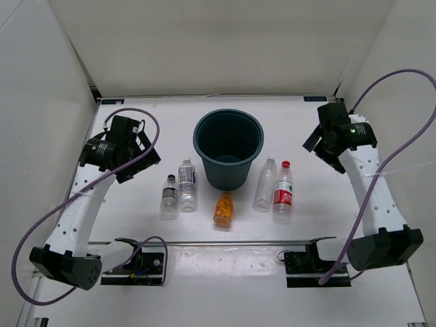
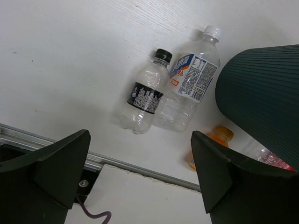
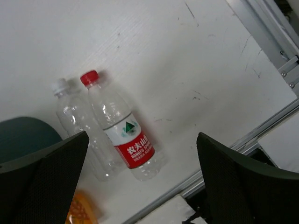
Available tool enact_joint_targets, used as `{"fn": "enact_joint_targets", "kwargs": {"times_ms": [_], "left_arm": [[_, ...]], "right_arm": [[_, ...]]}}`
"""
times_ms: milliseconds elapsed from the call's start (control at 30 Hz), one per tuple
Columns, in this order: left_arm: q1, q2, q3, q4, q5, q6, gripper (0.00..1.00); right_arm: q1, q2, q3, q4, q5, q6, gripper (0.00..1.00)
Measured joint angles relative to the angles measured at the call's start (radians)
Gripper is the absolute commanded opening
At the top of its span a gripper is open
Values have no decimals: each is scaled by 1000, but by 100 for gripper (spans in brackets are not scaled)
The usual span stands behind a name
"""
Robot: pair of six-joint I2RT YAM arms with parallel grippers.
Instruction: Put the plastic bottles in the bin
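The dark green bin (image 1: 228, 174) stands upright at the table's middle. Several plastic bottles lie in front of it. To its left lie a black-capped bottle (image 1: 169, 196) (image 2: 145, 98) and a blue-labelled clear one (image 1: 187, 184) (image 2: 189, 84). The orange bottle (image 1: 223, 209) (image 2: 212, 144) lies in the centre. A clear white-capped bottle (image 1: 265, 184) (image 3: 77, 121) and the red-capped, red-labelled bottle (image 1: 283, 193) (image 3: 126, 135) lie to the right. My left gripper (image 1: 148, 151) (image 2: 140, 137) hovers open left of the bottles. My right gripper (image 1: 319, 151) (image 3: 142, 136) hovers open to their right. Both are empty.
A metal rail (image 1: 225, 242) crosses the table in front of the bottles, near the arm bases. White walls close in the back and both sides. The bin's ribbed wall (image 2: 261, 107) fills the right of the left wrist view.
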Motion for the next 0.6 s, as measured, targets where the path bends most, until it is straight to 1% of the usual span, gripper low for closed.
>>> {"fn": "enact_joint_targets", "kwargs": {"times_ms": [67, 133, 233, 333, 500, 600], "left_arm": [[3, 17, 0, -6, 0, 3, 100], [9, 29, 0, -17, -1, 4, 100], [23, 40, -6, -28, -1, 4, 100], [37, 50, -44, -31, 10, 2, 100], [58, 100, -92, -32, 42, 3, 100], [63, 130, -84, -32, 48, 8, 100]], "right_arm": [[4, -46, -69, 16, -33, -32, 100], [4, -71, -103, 13, -66, -60, 100], [4, -53, -108, 9, -103, -86, 100], [-4, -28, -156, 34, -138, -102, 100], [-29, 59, -234, 100, -278, -135, 100], [-30, 160, -261, 170, -383, -146, 100]]}}
